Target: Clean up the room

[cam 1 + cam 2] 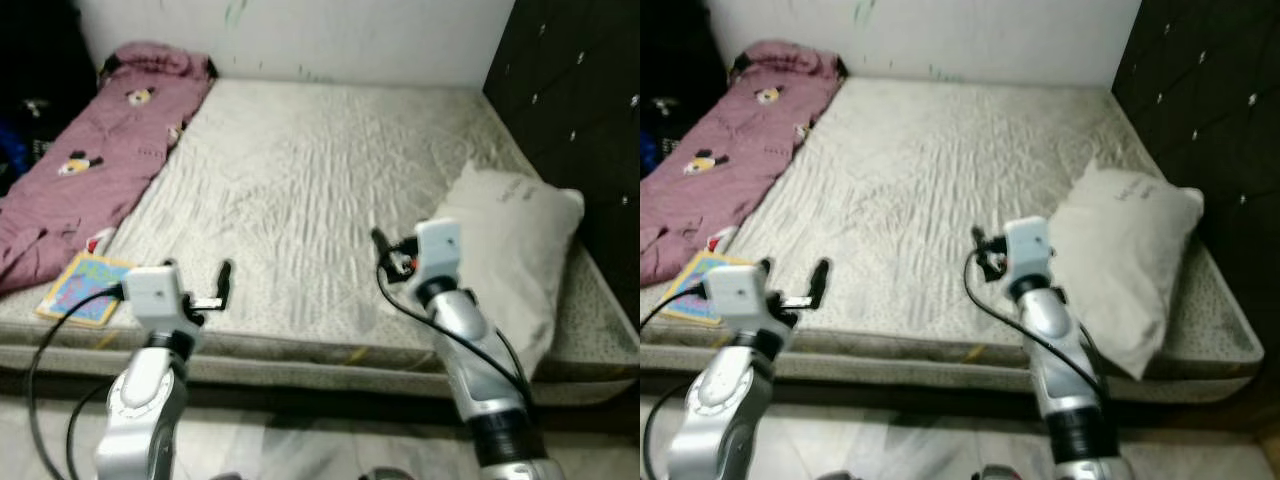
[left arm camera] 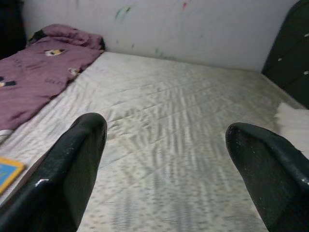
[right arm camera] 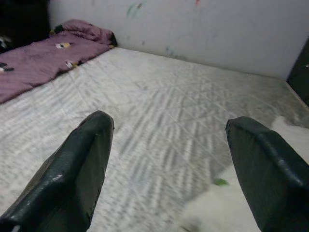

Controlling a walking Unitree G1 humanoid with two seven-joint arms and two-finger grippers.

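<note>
Both end effectors released, fingers spread, over the near edge of the bed (image 1: 330, 180): left end effector (image 1: 200, 275), right end effector (image 1: 390, 250). Pillow (image 1: 505, 250) just beside the right one. Purple blanket (image 1: 90, 160) along the left side; book (image 1: 85, 288) at near-left corner.

A pale wall (image 1: 330, 35) stands behind the bed, smudged with small green marks. A dark tufted headboard (image 1: 575, 110) with shiny buttons rises along the right. Pale floor (image 1: 300, 445) runs below the bed's near edge.
</note>
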